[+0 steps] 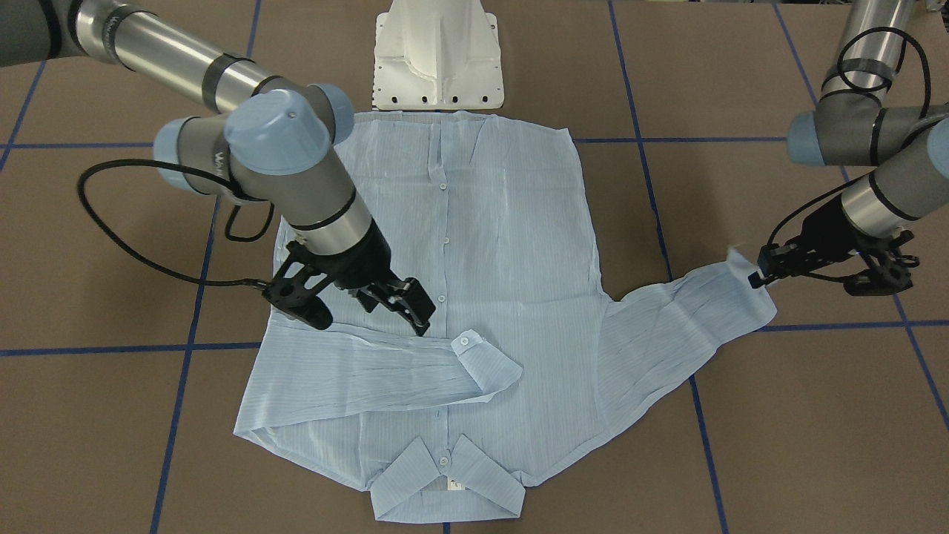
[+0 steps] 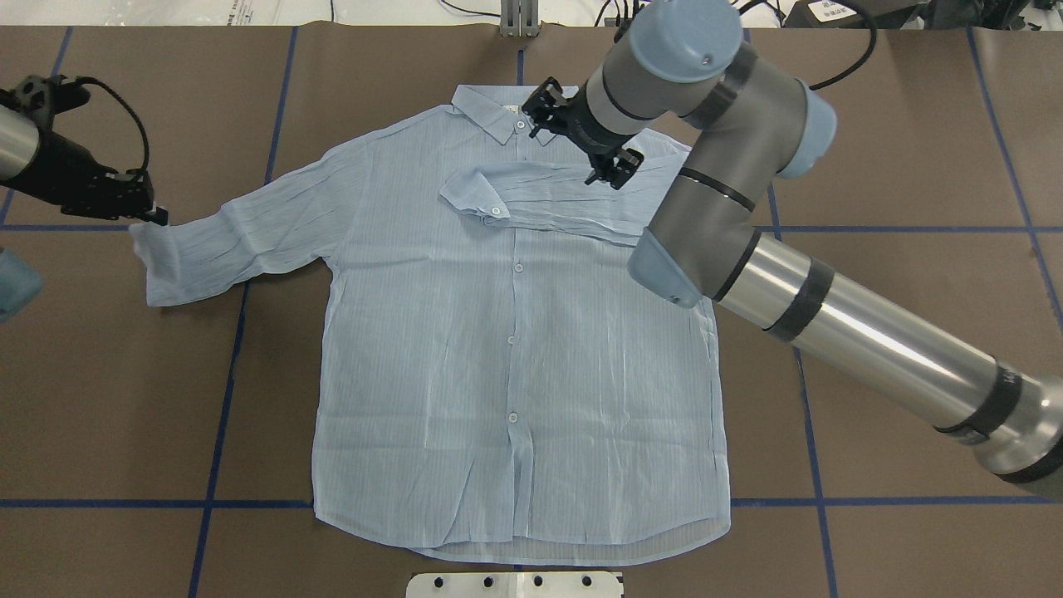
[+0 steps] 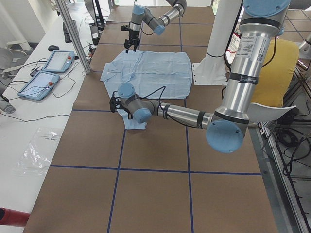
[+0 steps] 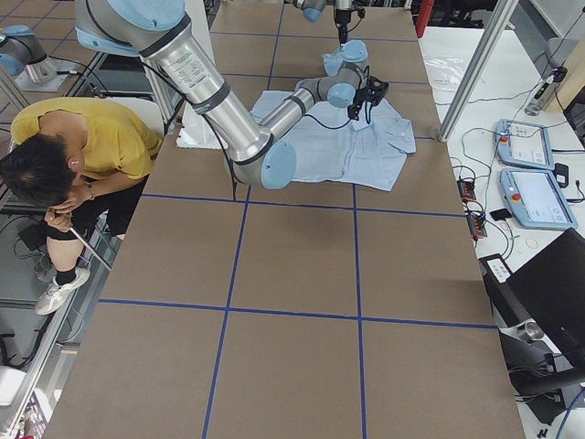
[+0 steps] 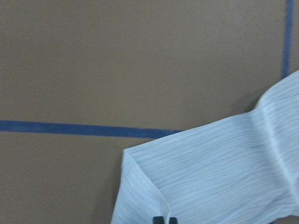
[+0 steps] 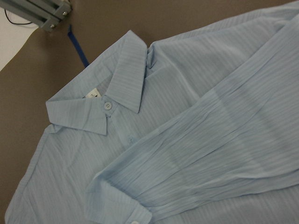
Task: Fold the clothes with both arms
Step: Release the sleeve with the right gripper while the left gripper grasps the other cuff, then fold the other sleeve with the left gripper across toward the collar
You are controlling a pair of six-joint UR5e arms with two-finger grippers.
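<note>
The pale blue striped shirt (image 1: 511,222) lies flat and buttoned on the brown table (image 2: 515,349), with its collar (image 2: 490,108) on the far side from the robot. One sleeve (image 1: 400,367) is folded across the chest (image 2: 548,199). My right gripper (image 1: 371,322) hovers open and empty well above that folded sleeve (image 2: 577,137). The right wrist view shows the collar (image 6: 117,88) and the folded sleeve (image 6: 210,158). The other sleeve (image 1: 682,311) stretches out sideways. My left gripper (image 1: 756,273) is shut on its cuff (image 2: 149,241), and the fingertips (image 5: 163,219) pinch the cuff edge.
The white pedestal base (image 1: 437,59) stands at the shirt's hem. Blue tape lines (image 2: 224,399) grid the brown table. A person in yellow (image 4: 82,137) sits beside the table. Control tablets (image 3: 48,70) lie on the side bench.
</note>
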